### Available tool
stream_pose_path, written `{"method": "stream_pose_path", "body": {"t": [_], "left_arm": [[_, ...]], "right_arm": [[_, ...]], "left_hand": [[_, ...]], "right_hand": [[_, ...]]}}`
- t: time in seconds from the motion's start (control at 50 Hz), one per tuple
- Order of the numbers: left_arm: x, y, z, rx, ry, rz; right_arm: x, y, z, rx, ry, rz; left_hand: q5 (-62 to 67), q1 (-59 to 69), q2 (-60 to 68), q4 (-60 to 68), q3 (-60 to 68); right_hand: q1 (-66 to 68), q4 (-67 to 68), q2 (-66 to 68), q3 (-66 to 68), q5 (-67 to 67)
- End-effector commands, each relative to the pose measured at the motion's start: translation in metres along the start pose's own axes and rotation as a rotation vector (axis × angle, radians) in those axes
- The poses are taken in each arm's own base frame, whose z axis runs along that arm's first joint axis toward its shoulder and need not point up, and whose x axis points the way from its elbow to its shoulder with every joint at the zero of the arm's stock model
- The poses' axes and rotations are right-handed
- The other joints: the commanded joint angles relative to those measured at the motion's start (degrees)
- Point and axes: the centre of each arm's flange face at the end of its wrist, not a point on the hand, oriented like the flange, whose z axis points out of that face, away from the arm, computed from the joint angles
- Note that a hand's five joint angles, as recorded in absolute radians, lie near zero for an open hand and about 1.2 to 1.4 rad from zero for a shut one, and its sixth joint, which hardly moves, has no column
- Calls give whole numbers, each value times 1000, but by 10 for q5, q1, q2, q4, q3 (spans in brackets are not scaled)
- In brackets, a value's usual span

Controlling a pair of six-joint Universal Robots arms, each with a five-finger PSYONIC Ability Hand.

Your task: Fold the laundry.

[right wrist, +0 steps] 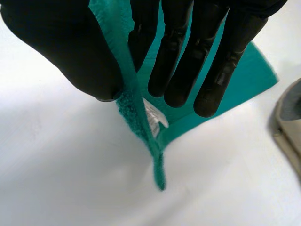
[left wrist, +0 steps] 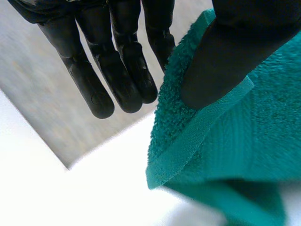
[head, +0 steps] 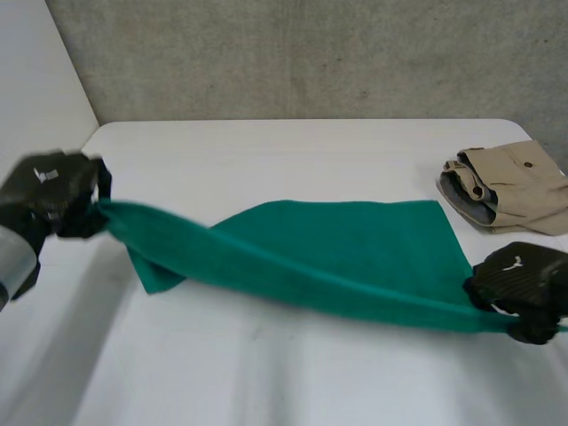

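While our left hand (head: 58,195) and right hand (head: 524,284) each pinch a corner of the towel (head: 337,257), its near edge stretched above the worktop (head: 266,373), we risk one shallow pinch slipping and dropping the fold.

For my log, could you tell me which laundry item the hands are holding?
The green towel, pinched at opposite ends by left hand and right hand; the beige garment lies apart.
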Motion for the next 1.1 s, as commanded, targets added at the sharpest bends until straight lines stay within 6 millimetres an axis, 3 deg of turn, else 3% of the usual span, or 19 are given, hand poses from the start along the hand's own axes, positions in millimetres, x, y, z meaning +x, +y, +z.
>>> {"method": "stream_pose_path", "body": {"t": [0.02, 0.14, 0.18, 0.22, 0.28, 0.44, 0.52, 0.6, 0.62, 0.64, 0.72, 0.76, 0.78, 0.84, 0.9, 0.98, 1.06, 1.1], "left_arm": [[19, 21, -25, -218, 162, 57], [23, 26, -29, -269, 205, 90], [22, 28, -22, -259, 199, 93], [21, 32, -15, -250, 196, 92], [19, 35, 6, -195, 178, 114], [22, 40, 64, -111, 133, 80], [20, 15, 105, 0, 30, 108], [12, -22, 131, 141, -42, 120], [9, -44, 137, 219, -64, 116], [5, -72, 141, 321, -91, 107], [-9, -127, 143, 535, -151, 76], [-19, -162, 137, 679, -195, 48], [-20, -168, 134, 704, -202, 41], [-20, -185, 118, 756, -206, 23], [-18, -179, 111, 730, -195, 15], [-12, -150, 103, 640, -172, 11], [-7, -106, 97, 509, -153, 3], [-6, -74, 96, 412, -147, -3]], "right_arm": [[8, -22, -36, 69, 99, -52], [17, -27, -35, 95, 127, -59], [18, -25, -27, 93, 121, -49], [21, -21, -5, 86, 94, -21], [19, -22, 30, 94, 69, 9], [31, -35, 90, 54, 172, 33], [55, -59, 108, 136, 260, 73], [95, -99, 98, 335, 429, 121], [101, -108, 94, 378, 461, 121], [115, -126, 82, 469, 530, 117], [143, -178, 36, 750, 726, 81], [147, -197, 7, 864, 799, 63], [146, -205, -10, 913, 829, 49], [138, -207, -21, 922, 812, 41], [124, -196, -12, 850, 740, 54], [100, -172, 5, 716, 608, 70], [67, -139, 22, 553, 435, 58], [45, -120, 34, 454, 333, 30]], "left_hand": [[139, 148, 112, 111, 115], [139, 148, 112, 111, 115], [139, 148, 112, 111, 115], [139, 148, 112, 111, 115], [139, 148, 112, 111, 115], [139, 148, 112, 111, 115], [139, 148, 112, 111, 115], [139, 148, 112, 111, 115], [139, 148, 112, 111, 115], [139, 148, 112, 111, 115], [139, 148, 112, 111, 115], [139, 148, 112, 111, 115], [139, 148, 112, 111, 115], [139, 148, 112, 111, 115], [139, 148, 112, 111, 115], [139, 148, 112, 111, 115], [139, 148, 112, 111, 115], [139, 148, 112, 111, 115]], "right_hand": [[230, 119, 131, 123, 134], [230, 119, 131, 123, 134], [230, 119, 131, 123, 134], [230, 119, 131, 123, 134], [230, 119, 131, 123, 134], [230, 119, 131, 123, 134], [230, 119, 131, 123, 134], [230, 119, 131, 123, 134], [230, 119, 131, 123, 134], [230, 119, 131, 123, 134], [230, 119, 131, 123, 134], [230, 119, 131, 123, 134], [230, 119, 131, 123, 134], [230, 119, 131, 123, 134], [230, 119, 131, 123, 134], [230, 119, 131, 123, 134], [230, 119, 131, 123, 134], [230, 119, 131, 123, 134]]}}
